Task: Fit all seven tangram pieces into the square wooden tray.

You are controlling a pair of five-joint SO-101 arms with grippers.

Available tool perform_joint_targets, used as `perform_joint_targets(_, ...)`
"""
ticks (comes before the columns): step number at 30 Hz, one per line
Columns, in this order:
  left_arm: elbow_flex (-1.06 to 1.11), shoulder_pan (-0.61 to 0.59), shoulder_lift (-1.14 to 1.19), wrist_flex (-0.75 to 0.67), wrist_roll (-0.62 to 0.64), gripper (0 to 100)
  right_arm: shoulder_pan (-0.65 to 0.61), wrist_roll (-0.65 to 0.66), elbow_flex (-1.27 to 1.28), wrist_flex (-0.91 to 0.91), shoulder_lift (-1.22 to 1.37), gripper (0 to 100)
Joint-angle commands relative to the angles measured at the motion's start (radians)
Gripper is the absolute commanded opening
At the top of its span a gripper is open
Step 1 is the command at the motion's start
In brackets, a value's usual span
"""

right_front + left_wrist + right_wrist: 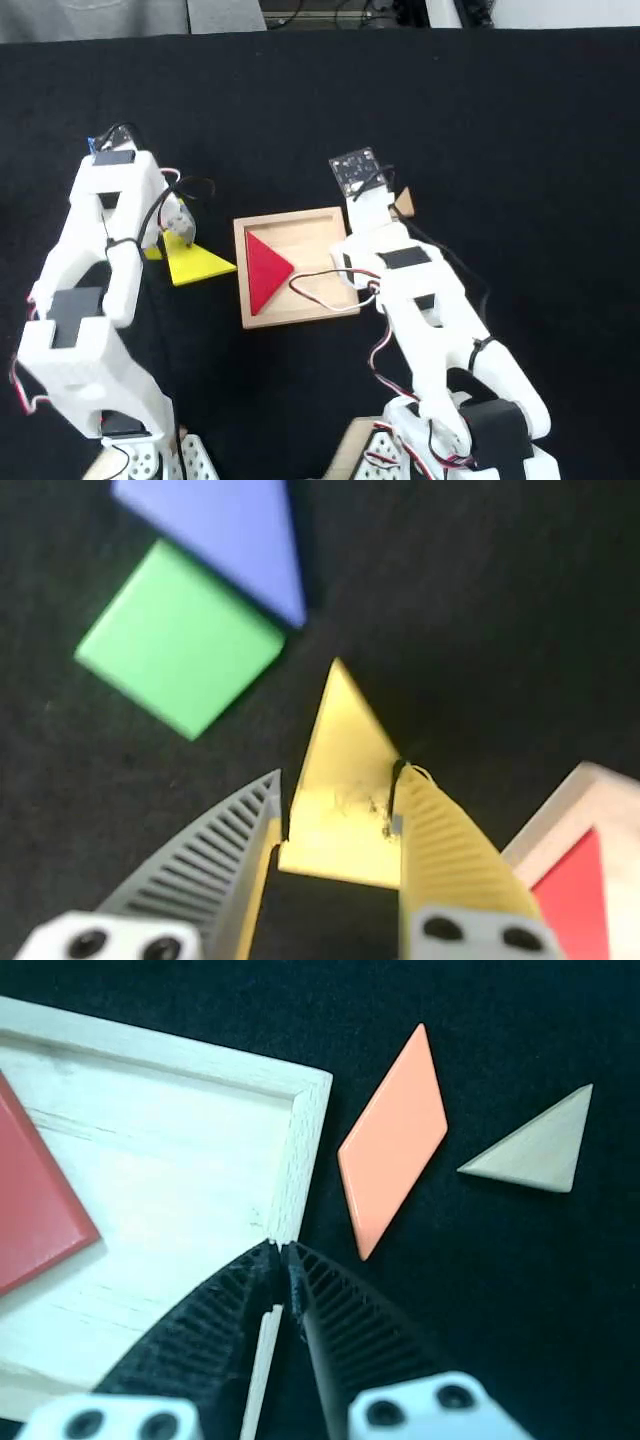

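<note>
The square wooden tray [300, 222] lies mid-table with a red triangle [264, 270] in its left part. A yellow triangle [340, 780] rests on the black cloth left of the tray, and my left gripper [338, 776] is shut on it, one finger against each side. My right gripper [281, 1251] is shut on nothing, its tips hovering at the tray's rim [300, 1150] near a corner. Just outside that rim lie an orange parallelogram [393, 1140] and a tan triangle [530, 1150].
A blue triangle [230, 530] and a green square [180, 645] lie close together on the cloth beyond the yellow triangle [197, 263]. The tan triangle [404, 203] peeks out beside the right arm. Black cloth covers the table's far half.
</note>
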Motion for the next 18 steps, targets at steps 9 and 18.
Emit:
perform_joint_targets(9,0.298,0.027,-0.391,-0.04,0.259,45,0.031,0.006,-0.002,-0.015,-0.031,1.1)
perform_joint_targets(18,0.432,0.079,-0.362,-0.253,0.399,42,0.031,0.006,-0.002,-0.014,-0.031,1.1)
